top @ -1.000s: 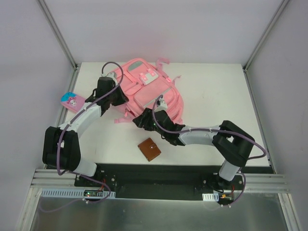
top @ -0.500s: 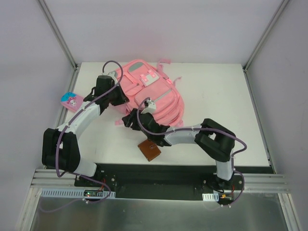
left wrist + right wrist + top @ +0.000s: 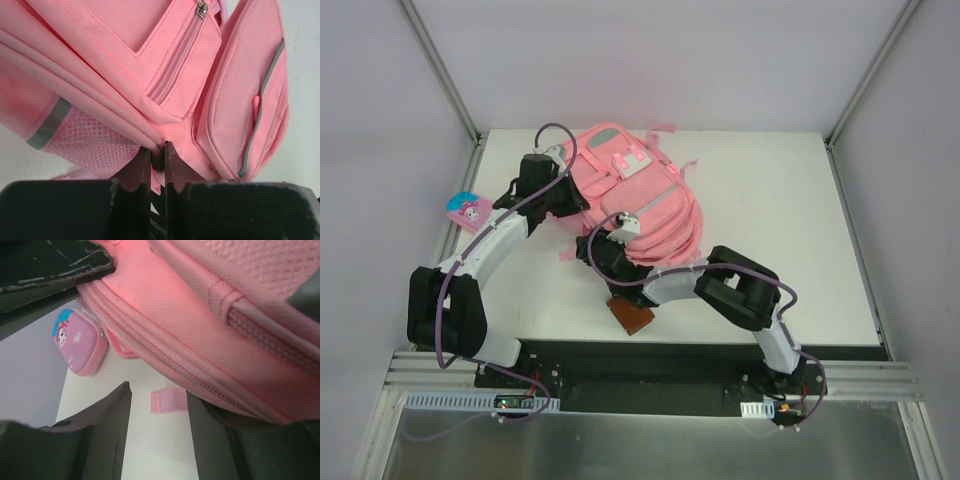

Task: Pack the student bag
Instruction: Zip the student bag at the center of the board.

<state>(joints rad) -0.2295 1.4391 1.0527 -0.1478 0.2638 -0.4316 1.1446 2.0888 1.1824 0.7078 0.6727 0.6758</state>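
Note:
The pink student bag lies front-up at the back middle of the table. My left gripper is at its left side, shut on a fold of the bag's side seam beside the mesh pocket. The bag fills the left wrist view. My right gripper is open at the bag's near-left edge, low over the table. A loose pink strap end lies on the table between its fingers, with the bag's zipped edge just above them.
A small pink cartoon pencil case lies at the table's left edge and also shows in the right wrist view. A brown flat square item lies near the front, partly under my right arm.
My right arm has swung left along the bag's near edge, its forearm now over the brown item. My left gripper has kept its hold on the bag.

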